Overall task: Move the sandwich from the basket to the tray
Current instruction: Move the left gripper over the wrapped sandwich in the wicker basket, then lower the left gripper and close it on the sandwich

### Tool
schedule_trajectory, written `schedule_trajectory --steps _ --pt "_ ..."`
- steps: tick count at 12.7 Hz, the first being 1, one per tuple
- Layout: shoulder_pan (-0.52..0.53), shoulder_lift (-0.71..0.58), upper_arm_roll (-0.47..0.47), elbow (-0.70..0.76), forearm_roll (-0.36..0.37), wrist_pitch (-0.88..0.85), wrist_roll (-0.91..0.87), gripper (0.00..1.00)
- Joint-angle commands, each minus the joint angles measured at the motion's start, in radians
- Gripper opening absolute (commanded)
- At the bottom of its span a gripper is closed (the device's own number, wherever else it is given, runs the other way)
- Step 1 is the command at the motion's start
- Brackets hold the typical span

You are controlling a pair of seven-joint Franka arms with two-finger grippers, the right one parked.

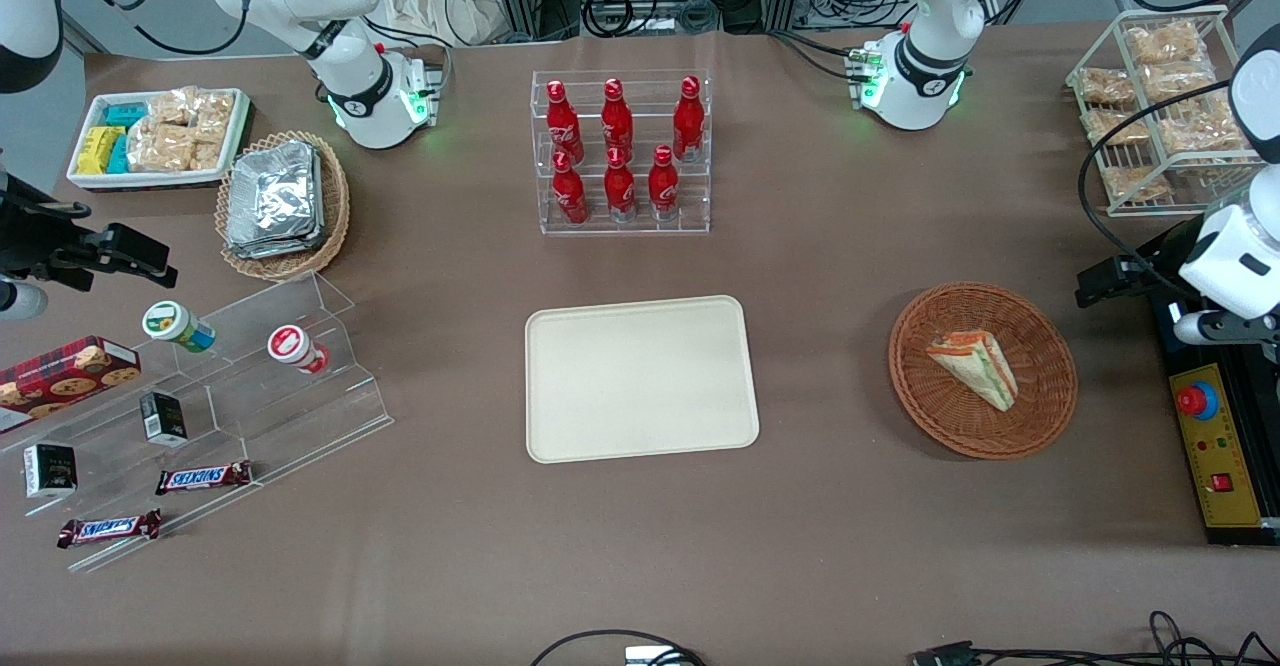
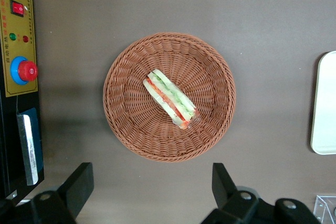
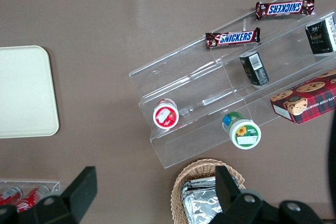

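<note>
The sandwich (image 1: 975,368), a pale bread wedge with orange-red and green layers in clear wrap, lies in the reddish-brown woven basket (image 1: 1040,416) toward the working arm's end of the table. The cream tray (image 1: 640,378) sits bare at the table's middle. My left gripper (image 1: 1095,284) hangs high up beside the basket, a little farther from the front camera than it. In the left wrist view the gripper (image 2: 151,184) is open wide with nothing between its fingers (image 2: 79,184), apart from the basket (image 2: 126,129). The sandwich (image 2: 170,99) and the tray's edge (image 2: 325,108) show there too.
A black and yellow control box with a red button (image 1: 1215,446) lies next to the basket at the table's end. A wire rack of snack packs (image 1: 1165,106), a red-bottle rack (image 1: 620,151), a tan basket of foil packs (image 1: 280,201) and an acrylic step shelf (image 1: 200,396) also stand here.
</note>
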Motion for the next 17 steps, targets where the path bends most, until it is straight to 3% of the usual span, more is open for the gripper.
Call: schedule_trajectory --steps 1,4,6,8,11,14,17 --pt "-0.025 0.077 0.017 0.131 -0.020 -0.055 -0.026 1.00" --pt "-0.020 0.142 0.020 0.190 -0.005 -0.102 -0.125 1.00" --pt "-0.017 0.160 0.022 0.169 -0.007 -0.109 -0.425 1.00" --pt "-0.017 0.170 0.022 0.124 -0.007 -0.061 -0.616 1.00" --pt "-0.022 0.185 0.022 -0.042 -0.005 0.134 -0.875 1.00" --pt "-0.022 0.177 0.020 -0.263 -0.003 0.372 -0.907 1.00" --pt "-0.029 0.191 0.019 -0.319 -0.005 0.456 -0.913 1.00"
